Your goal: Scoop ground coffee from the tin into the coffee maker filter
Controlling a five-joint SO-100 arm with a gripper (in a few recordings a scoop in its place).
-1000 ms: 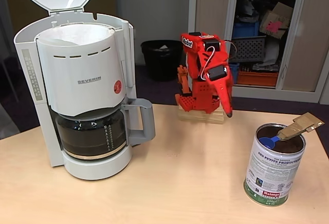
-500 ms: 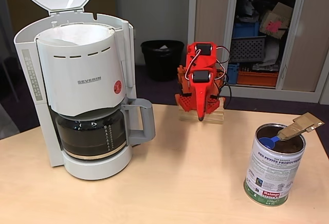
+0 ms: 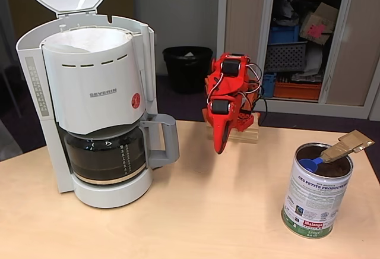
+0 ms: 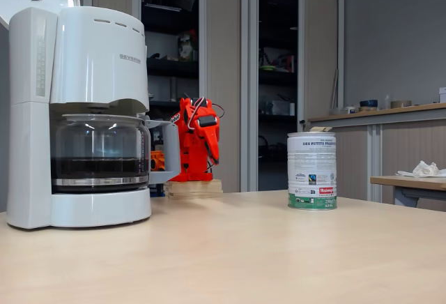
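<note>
The white-labelled tin (image 3: 317, 196) stands open at the table's right, and it also shows in the other fixed view as the tin (image 4: 311, 171). Dark ground coffee (image 3: 332, 167) fills it. A blue scoop (image 3: 309, 164) with a tan handle (image 3: 347, 145) rests in the tin, the handle sticking out over the rim. The white paper filter (image 3: 89, 38) lines the top basket of the SEVERIN coffee machine (image 3: 92, 98) at the left, its lid up. My red gripper (image 3: 220, 145) hangs at the back centre, pointing down, shut on nothing, well apart from the tin; side-on it is the gripper (image 4: 209, 166).
A glass carafe (image 3: 104, 152) holding dark liquid sits under the basket. Behind the table are a black waste bin (image 3: 187, 66) and an open cupboard of boxes (image 3: 303, 33). Bare tabletop (image 3: 219, 211) lies between machine and tin. A side table with a white cloth (image 4: 421, 170) stands far right.
The arm has swung from the right of its base to the left, and the gripper tip now hangs lower and further forward over the table. Tin and scoop have not moved.
</note>
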